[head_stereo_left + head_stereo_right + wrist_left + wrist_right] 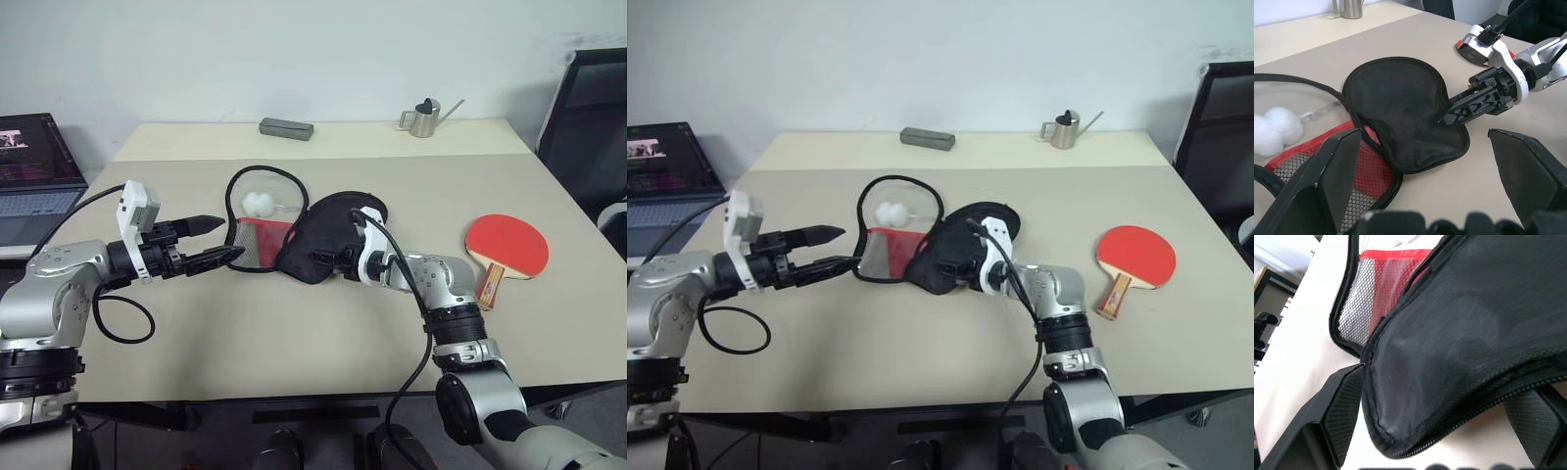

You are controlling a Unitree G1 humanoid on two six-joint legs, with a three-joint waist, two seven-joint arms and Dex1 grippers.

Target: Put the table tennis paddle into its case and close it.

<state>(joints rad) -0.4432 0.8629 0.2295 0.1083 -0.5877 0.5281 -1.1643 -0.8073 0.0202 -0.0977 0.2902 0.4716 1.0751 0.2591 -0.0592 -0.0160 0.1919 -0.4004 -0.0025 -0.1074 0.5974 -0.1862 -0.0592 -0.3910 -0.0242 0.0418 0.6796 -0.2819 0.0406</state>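
Beige table (294, 343) set against a pale wall, second table top butted along its far edge

Case (328, 240): lying unzipped near the middle of the table, spread in two halves. Black half on the right, slightly humped; the other half on the left, red with black mesh (1364, 181) near the handle end and a clear panel ringed by the black zipper edge

White fluffy item (259, 205): seen through the clear panel of the case; what it is cannot be told

Paddle (506, 247): flat on the table well to the right of the case, red face up, handle pointing towards the near edge, outside the case and untouched

Left gripper (217, 241): fingers apart, roughly level, pointing right, tips at the left edge of the red mesh half; nothing between them

Right gripper (1469, 105): at the right-hand edge of the black half, pointing left; in the right wrist view its fingers (1344, 406) stand wide on either side of the rounded end of that half, not clamped, and contact cannot be told

Grey box (286, 128): small, oblong, on the far table top, left of centre

Metal watering can (426, 117): small, long spout, on the far table top towards the right

Laptop (34, 176): open, screen lit, at the far left beside the table

Black chair (593, 127): at the far right, partly in view
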